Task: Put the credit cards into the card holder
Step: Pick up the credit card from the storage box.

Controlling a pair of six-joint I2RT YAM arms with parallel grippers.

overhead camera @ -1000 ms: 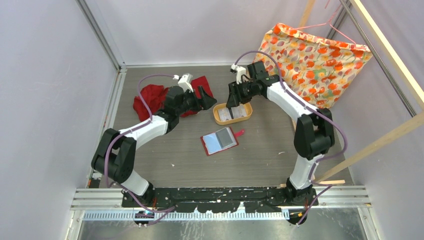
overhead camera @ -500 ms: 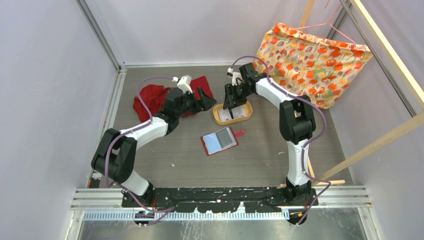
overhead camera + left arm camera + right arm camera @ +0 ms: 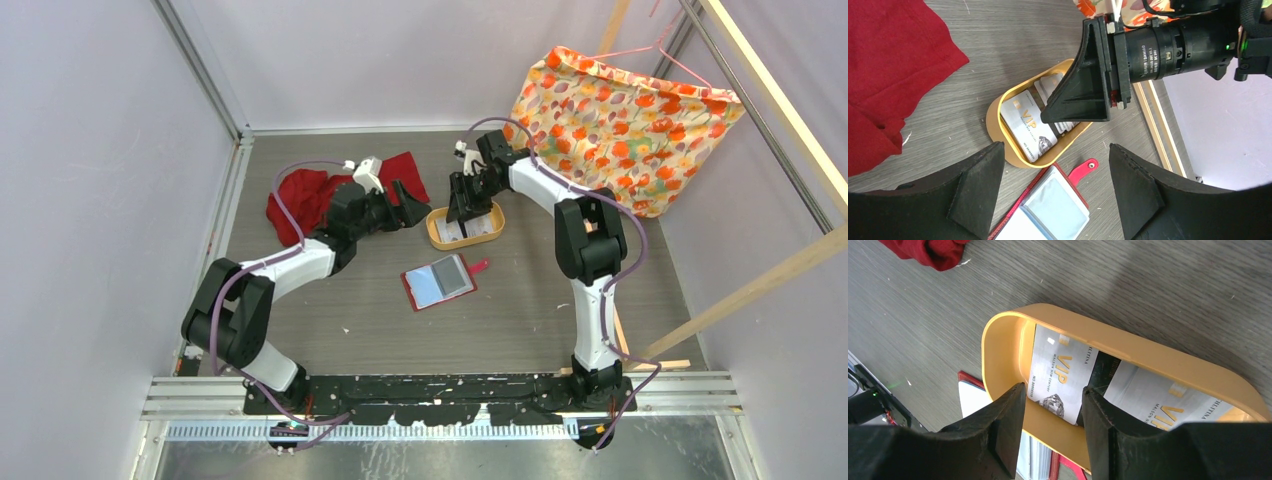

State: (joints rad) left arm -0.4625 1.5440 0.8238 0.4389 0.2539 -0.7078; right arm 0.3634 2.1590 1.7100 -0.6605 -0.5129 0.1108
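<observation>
Two pale credit cards [image 3: 1055, 372] with gold VIP print lie in a tan oval tray [image 3: 1148, 355]; a second card [image 3: 1158, 400] lies partly under my right finger. My right gripper [image 3: 1053, 395] hangs open low over the tray, its fingertips either side of the near card's end. The card holder [image 3: 438, 281], a red wallet, lies open on the table just in front of the tray [image 3: 480, 241], clear pockets up and snap tab out. My left gripper [image 3: 412, 200] hovers open left of the tray. In the left wrist view the card holder [image 3: 1053, 210] shows between its fingers.
A crumpled red cloth [image 3: 320, 195] lies behind the left arm. A floral orange cloth [image 3: 625, 125] hangs on a hanger at the back right. Grey walls close the table on the left and back, and a wooden frame [image 3: 760, 280] stands at the right.
The right arm has folded in, its elbow swinging left, and its gripper has moved lower over the tray. The left arm has barely moved.
</observation>
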